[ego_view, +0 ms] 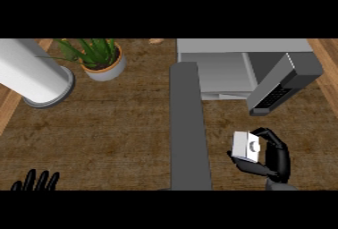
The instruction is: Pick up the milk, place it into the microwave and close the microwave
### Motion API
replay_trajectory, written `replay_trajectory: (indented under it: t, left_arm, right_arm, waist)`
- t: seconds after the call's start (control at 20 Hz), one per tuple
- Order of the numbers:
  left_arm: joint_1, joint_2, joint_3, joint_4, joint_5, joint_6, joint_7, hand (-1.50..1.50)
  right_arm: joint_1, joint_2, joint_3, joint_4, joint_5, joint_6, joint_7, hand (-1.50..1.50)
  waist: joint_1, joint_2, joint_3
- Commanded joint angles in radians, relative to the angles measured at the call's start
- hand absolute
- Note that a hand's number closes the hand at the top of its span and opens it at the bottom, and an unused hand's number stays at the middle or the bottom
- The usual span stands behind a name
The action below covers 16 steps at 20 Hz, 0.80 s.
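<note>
The right hand [276,154] is curled round the milk carton [246,146], thumb on its near side and fingers wrapped over the far side. The white box sits tilted in the grasp, a round cap-like mark facing up. That wrap-around hold suits a boxy carton that has to be carried rather than pushed. Whether its base has left the worktop [112,134] cannot be told from this steep angle.

The carton is just in front of the microwave [224,67], well short of the cavity. To its left, close by, runs a long grey panel [189,125] that I take to be the oven's door. It is swung fully out toward the robot, which would leave the opening free for loading. Beyond the hand, a dark key panel [280,87] marks the microwave's right side. The way in probably lies between that and the door.

Farther off, at the back left, stand a potted plant [99,56] and a white cylinder [36,74], both well apart from the carrying path. The left hand [36,181] rests at the lower left edge, fingers straight and up. It is well to the left of the door's outer end, but may be kept for closing it.

By count: one milk carton, one microwave with one door, one plant, one cylinder, two hands.
</note>
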Motion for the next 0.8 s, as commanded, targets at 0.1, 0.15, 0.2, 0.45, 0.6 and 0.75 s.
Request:
replay_trajectory:
  t: [0.1, 0.15, 0.2, 0.45, 0.6, 0.75]
  left_arm:
    - [0.041, 0.000, 0.010, 0.014, 0.010, -0.023, -0.043, -1.50]
    - [-0.020, -0.016, 0.015, 0.026, -0.011, 0.028, -0.005, -1.50]
    - [0.014, 0.004, 0.043, 0.054, 0.006, -0.014, -0.057, -1.50]
    - [0.036, -0.014, -0.013, 0.041, -0.032, -0.015, -0.067, -1.50]
    - [0.005, -0.010, 0.015, 0.022, -0.010, 0.002, -0.035, -1.50]
    - [0.023, 0.000, 0.041, -0.001, 0.029, -0.008, -0.024, -1.50]
  right_arm:
    - [0.222, 0.033, 0.113, -0.376, -0.050, 0.092, 0.148, 1.50]
    - [0.175, 0.048, 0.122, -0.386, -0.081, 0.114, 0.204, 1.50]
    - [0.195, 0.074, 0.136, -0.405, -0.108, 0.129, 0.168, 1.50]
    - [0.111, 0.075, 0.138, -0.435, -0.107, 0.068, 0.271, 1.50]
    - [0.086, 0.076, 0.166, -0.385, -0.043, -0.025, 0.252, 1.50]
    - [-0.006, 0.076, 0.223, -0.319, -0.025, -0.139, 0.291, 1.50]
  waist:
    - [0.001, 0.000, 0.000]
    - [0.000, 0.003, 0.000]
    - [0.006, 0.002, 0.000]
    - [0.018, 0.006, 0.002]
    - [0.018, 0.007, 0.002]
    - [0.023, 0.008, 0.002]
